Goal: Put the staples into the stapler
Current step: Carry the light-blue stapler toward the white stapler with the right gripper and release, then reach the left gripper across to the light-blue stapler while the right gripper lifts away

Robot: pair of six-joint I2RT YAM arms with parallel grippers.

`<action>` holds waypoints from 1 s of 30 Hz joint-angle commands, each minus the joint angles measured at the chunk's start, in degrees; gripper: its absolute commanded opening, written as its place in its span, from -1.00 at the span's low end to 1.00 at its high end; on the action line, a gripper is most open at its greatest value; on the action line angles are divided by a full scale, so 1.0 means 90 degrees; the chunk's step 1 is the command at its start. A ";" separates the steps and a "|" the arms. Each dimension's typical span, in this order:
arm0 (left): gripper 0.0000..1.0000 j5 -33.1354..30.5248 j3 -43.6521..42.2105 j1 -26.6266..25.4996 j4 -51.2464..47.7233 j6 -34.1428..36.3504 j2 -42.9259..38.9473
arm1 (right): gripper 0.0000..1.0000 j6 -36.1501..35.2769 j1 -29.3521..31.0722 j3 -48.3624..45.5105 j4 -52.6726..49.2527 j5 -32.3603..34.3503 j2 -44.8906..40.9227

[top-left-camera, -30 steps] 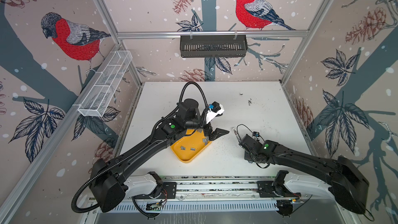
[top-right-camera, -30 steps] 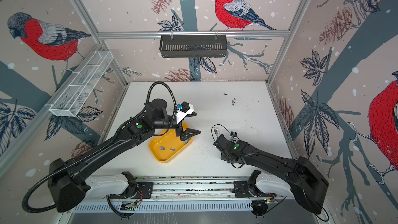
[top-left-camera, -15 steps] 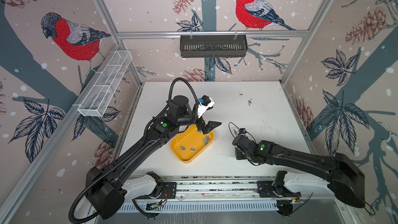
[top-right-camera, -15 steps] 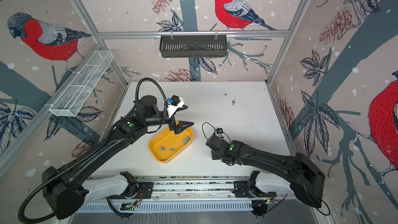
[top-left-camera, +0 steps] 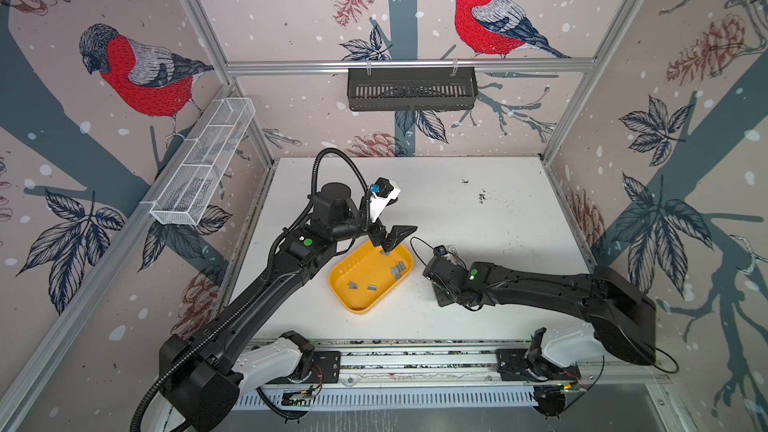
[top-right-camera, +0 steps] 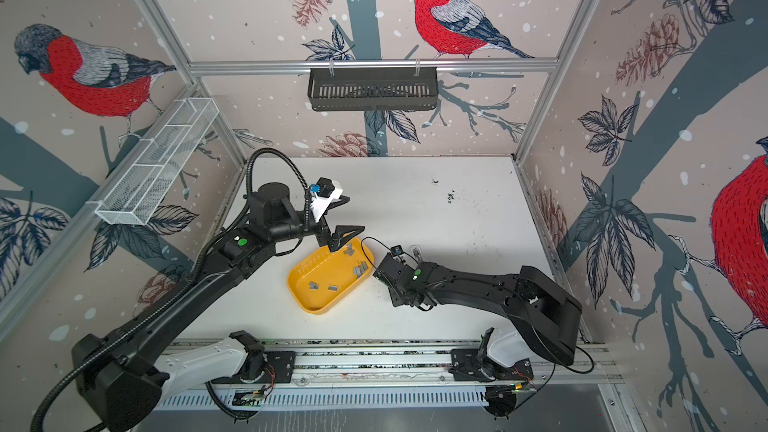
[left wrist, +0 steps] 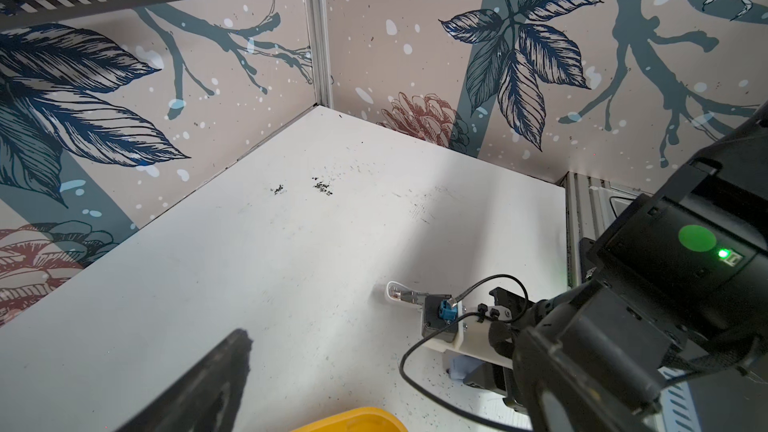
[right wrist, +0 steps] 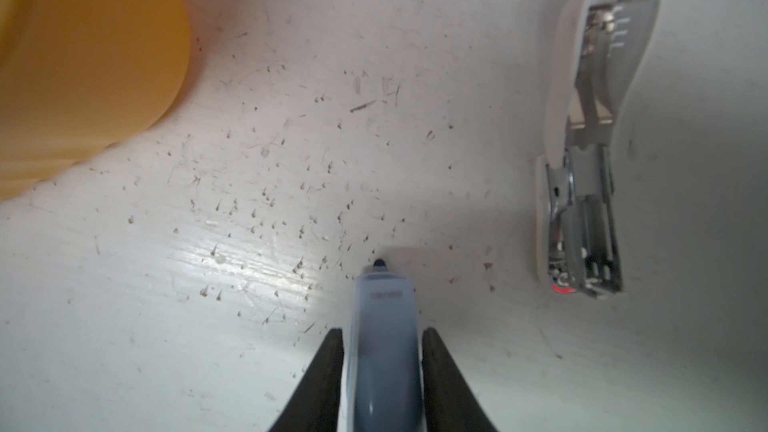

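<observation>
Several grey staples lie loose in the yellow tray. My left gripper hangs open and empty over the tray's far edge; the left wrist view shows both of its fingers. A white stapler lies open on the table, its metal channel showing. My right gripper points down beside the tray. Its fingers press both sides of a grey-blue plastic piece, whose tip rests on the table. I cannot tell what this piece is.
A black basket hangs on the back wall and a white wire rack on the left wall. The tabletop is scuffed, with dark specks at the far right. The right arm's cable loops near the tray.
My left gripper has drawn back from over the tray toward its far edge, still open. My right gripper has shifted leftward, close to the tray's right side.
</observation>
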 commanded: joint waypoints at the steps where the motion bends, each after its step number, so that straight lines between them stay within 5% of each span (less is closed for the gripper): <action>1: 0.98 0.0036 0.0016 0.0023 0.0164 0.0047 0.0027 | -0.16 -0.0102 0.0035 -0.0053 0.0137 0.0059 -0.0101; 12: 0.98 -0.0056 0.0026 0.0017 0.0062 0.0154 0.0101 | -0.02 -0.0056 -0.0143 -0.0168 0.0088 0.0748 -0.1238; 18: 0.98 0.0257 0.0021 0.0019 0.0156 0.0087 0.0311 | 0.18 -0.0380 -0.0402 -0.0265 0.0246 0.0844 -0.2610; 30: 0.98 0.0555 0.0338 -0.0277 -0.0117 0.0165 0.1073 | 1.00 -0.1055 -0.1051 0.0040 -0.0624 0.0198 -0.4423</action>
